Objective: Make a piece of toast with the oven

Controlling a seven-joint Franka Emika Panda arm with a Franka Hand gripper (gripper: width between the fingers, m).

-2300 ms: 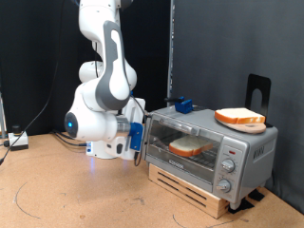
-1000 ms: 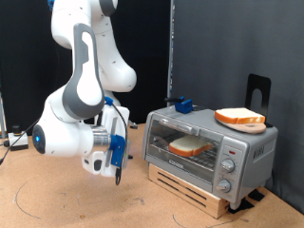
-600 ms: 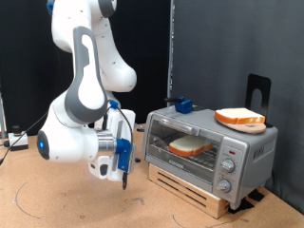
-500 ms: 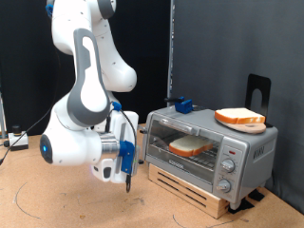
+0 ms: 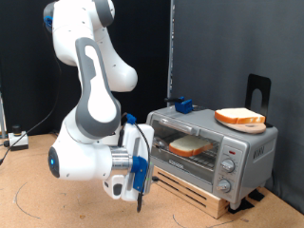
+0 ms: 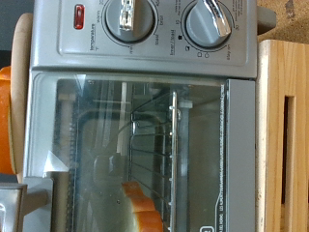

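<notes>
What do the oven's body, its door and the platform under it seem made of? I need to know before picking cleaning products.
The oven body looks like brushed silver sheet metal, with a dull, even sheen. Its door appears to be clear glass, since the rack and the piece of toast show through. The platform looks like pale unfinished wood slats.

1. Exterior view: set off the arm, above the tabletop, facing the oven (image 5: 211,150) obliquely.
2. Wrist view: close, square-on to the oven's glass door (image 6: 145,155) and knobs (image 6: 130,17); both views share the oven front.
</notes>
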